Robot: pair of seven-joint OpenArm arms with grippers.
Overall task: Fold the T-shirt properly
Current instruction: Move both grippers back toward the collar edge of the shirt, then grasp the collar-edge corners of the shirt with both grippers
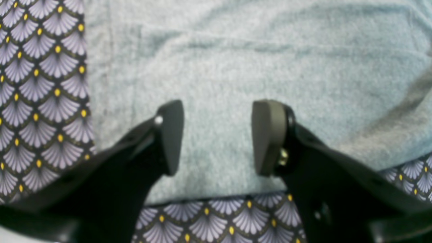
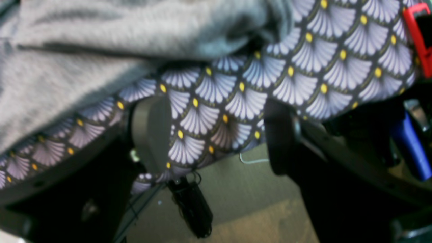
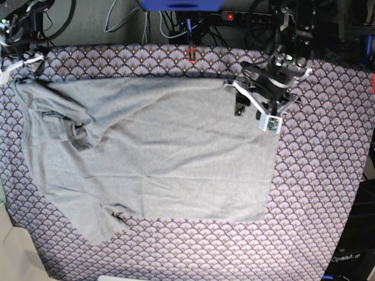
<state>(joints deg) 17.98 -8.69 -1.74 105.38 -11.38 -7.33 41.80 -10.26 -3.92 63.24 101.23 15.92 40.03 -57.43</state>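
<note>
The light grey T-shirt [image 3: 158, 146] lies spread out and wrinkled on the purple fan-patterned cloth [image 3: 316, 193], with one sleeve bunched at its left side. My left gripper [image 3: 237, 100] hovers at the shirt's far right corner. In the left wrist view that gripper [image 1: 217, 138] is open over the grey fabric [image 1: 270, 60], with nothing between its fingers. My right gripper [image 2: 216, 135] stands wide open at the table's edge. The patterned cloth [image 2: 303, 77] hangs just beyond its fingers, and a fold of the T-shirt [image 2: 67, 67] is up to the left.
Cables and a power strip [image 3: 234, 14] run along the back edge. A red clip [image 3: 191, 54] sits at the cloth's far edge, another red clip [image 2: 418, 37] by the right arm. Floor [image 2: 236, 195] shows below the table edge.
</note>
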